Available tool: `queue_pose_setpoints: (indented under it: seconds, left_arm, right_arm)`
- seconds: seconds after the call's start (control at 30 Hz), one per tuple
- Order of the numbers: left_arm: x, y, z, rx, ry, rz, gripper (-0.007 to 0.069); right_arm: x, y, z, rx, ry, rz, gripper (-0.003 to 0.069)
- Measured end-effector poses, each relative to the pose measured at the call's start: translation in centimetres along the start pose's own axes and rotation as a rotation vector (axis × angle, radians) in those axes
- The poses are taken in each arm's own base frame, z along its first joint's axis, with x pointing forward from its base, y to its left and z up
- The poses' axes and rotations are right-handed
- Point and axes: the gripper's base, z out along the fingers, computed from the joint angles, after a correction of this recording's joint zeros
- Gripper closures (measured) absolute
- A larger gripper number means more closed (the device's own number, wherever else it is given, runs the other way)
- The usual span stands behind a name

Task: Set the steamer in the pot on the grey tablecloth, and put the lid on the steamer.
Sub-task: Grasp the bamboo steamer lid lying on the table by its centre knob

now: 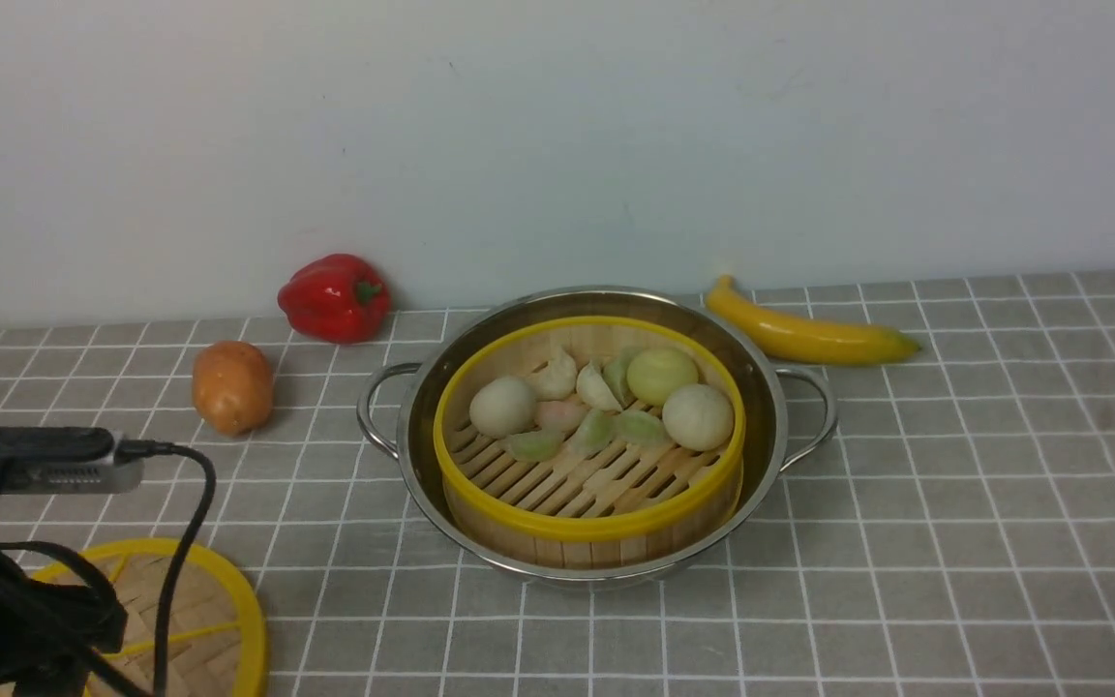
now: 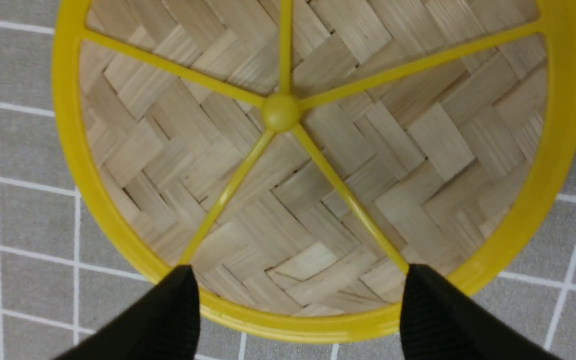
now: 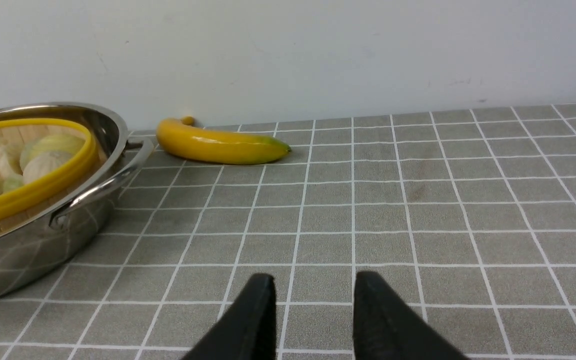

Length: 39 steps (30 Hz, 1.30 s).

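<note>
The steamer, a bamboo basket with a yellow rim and pale buns and dumplings on its slatted floor, sits inside the shiny steel pot on the grey tablecloth. At the front left the lid lies flat on the cloth, partly hidden by my left arm. In the left wrist view the woven lid with yellow spokes fills the picture. My left gripper hangs open above its rim, holding nothing. My right gripper is open over bare cloth, to the right of the pot.
A red pepper and a potato lie at the back left of the pot. A banana lies at its back right by the wall. A black cable loops off my left wrist.
</note>
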Motion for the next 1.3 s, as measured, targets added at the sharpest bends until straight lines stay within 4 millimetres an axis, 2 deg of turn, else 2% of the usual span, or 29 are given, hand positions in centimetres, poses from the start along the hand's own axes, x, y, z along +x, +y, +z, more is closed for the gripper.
queue_pose_setpoints:
  seconds: [0.2,0.4,0.67,1.07,1.3]
  left_arm:
    - [-1.9,-0.2,1.1,0.007,-0.034,-0.001,0.0132]
    - [-2.8,-0.2,1.8,0.01,-0.064,-0.033,0.0132]
    - [-2.9,1.8,3.4,0.015,-0.013,-0.179,0.0132]
    - [-3.5,1.4,3.6,0.072,-0.069,-0.209,0.0132]
    - [-3.6,1.1,5.9,0.075,0.031,-0.204,0.0132]
  right_arm:
    - [0.0,0.0,0.0,0.0,0.0,0.0,0.0419]
    - [0.0,0.0,0.0,0.0,0.0,0.0,0.0419]
    - [0.0,0.0,0.0,0.0,0.0,0.0,0.0419]
    - [0.0,0.0,0.0,0.0,0.0,-0.001,0.0419]
    - [0.0,0.0,0.0,0.0,0.0,-0.005,0.0419]
